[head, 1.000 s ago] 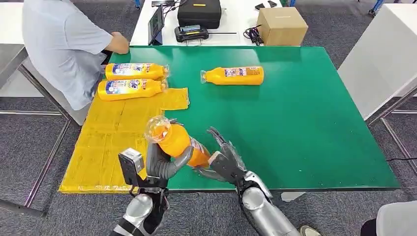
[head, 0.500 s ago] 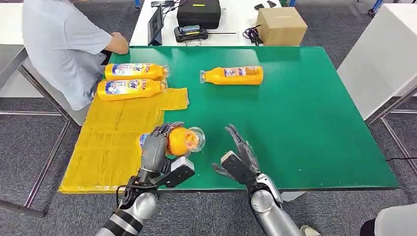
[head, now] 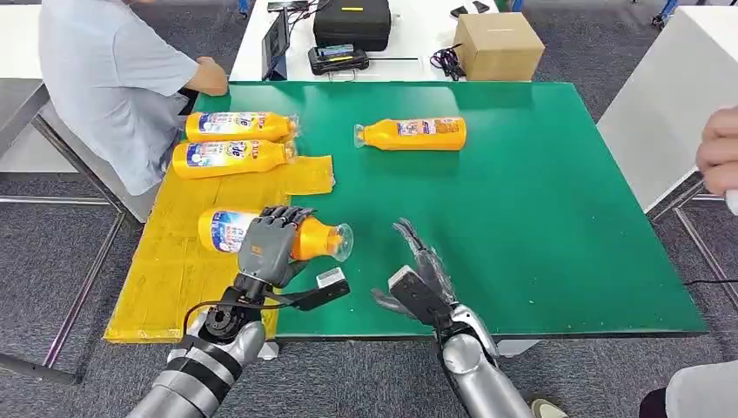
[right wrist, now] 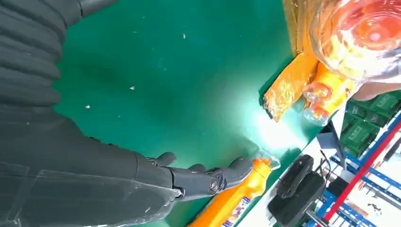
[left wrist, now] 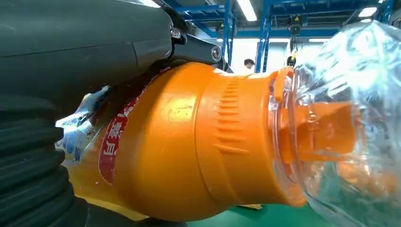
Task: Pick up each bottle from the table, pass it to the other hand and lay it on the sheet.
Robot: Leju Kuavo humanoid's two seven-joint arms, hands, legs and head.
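Holding the bottle (head: 261,233) on its side in my left hand (head: 265,246), I have its body over the yellow sheet (head: 187,261) but its clear cap end pokes out over the green table (head: 540,218). If I let go here, I judge the round body could roll off the sheet edge onto the green, or nudge toward the two bottles (head: 233,144) already laid down. My right hand (head: 418,283) hovers empty with fingers spread. My own fingers hide the grip contact, but the bottle is still held clear of the sheet. One more bottle (head: 411,134) waits further out.
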